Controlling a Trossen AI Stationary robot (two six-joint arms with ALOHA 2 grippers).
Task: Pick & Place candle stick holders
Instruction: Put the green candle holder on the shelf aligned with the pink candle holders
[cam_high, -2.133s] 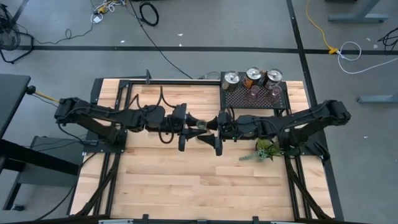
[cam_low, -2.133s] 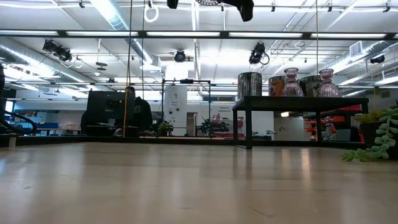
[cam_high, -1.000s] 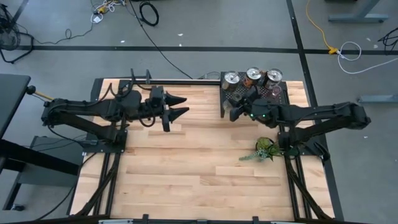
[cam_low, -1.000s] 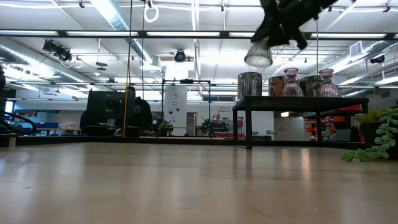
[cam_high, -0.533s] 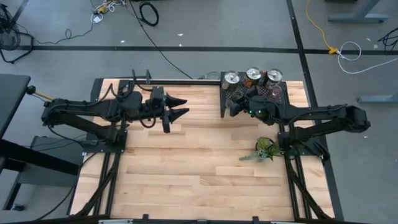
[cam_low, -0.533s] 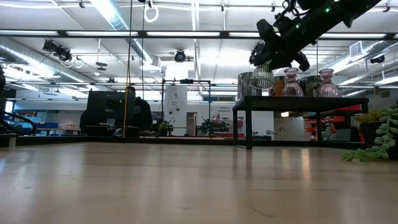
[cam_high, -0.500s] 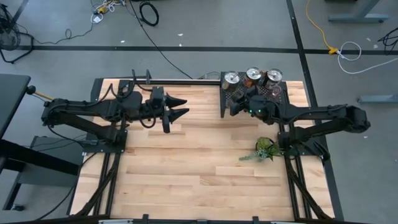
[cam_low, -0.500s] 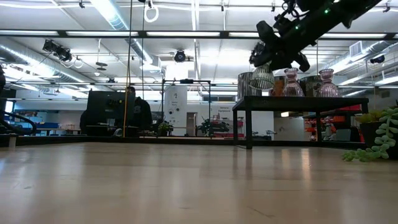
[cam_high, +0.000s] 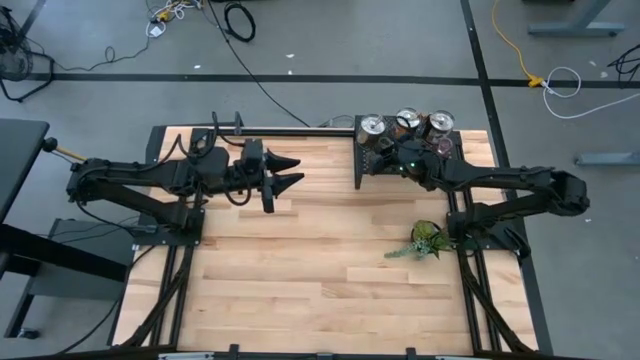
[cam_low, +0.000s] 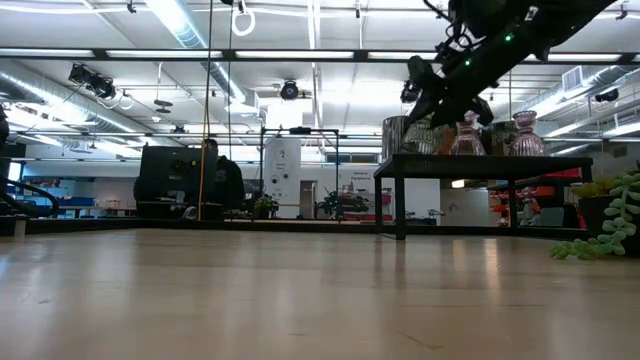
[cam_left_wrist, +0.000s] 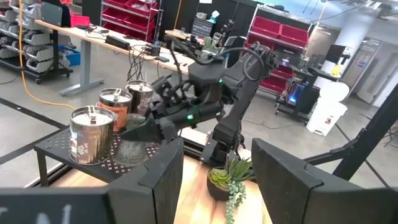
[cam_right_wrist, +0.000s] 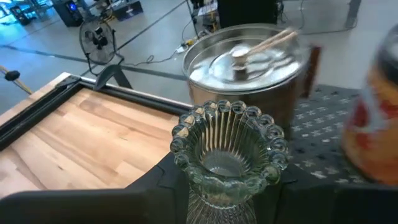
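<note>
1. The task was judged to be near its end: five candle stick holders were already seen standing on the black mesh rack (cam_high: 362, 163) at the far right of the surface (cam_high: 300, 260), three silver ones in the back row (cam_high: 372, 125) and two pinkish glass ones (cam_low: 527, 133) in front of them.

2. No holder was seen lying anywhere on the bare wood, so only the sixth was judged to remain.

3. That sixth holder, a ribbed glass cup with a beaded rim (cam_right_wrist: 227, 148) (it looked olive-tinted), was held by the right gripper (cam_high: 385, 152) above the near-left part of the rack, just in front of the leftmost silver holder (cam_right_wrist: 249, 62).

4. The right gripper's fingers were closed around the neck of the glass cup, just below its rim, which was kept upright; whether its base touched the mesh could not be told.

5. Lowering and release were judged to be what was left.

6. The left gripper (cam_high: 288, 172) was parked over the far middle of the surface, its fingers spread and nothing held.

7. The plant sprig (cam_high: 428, 240) lay apart, nearer the front.
</note>
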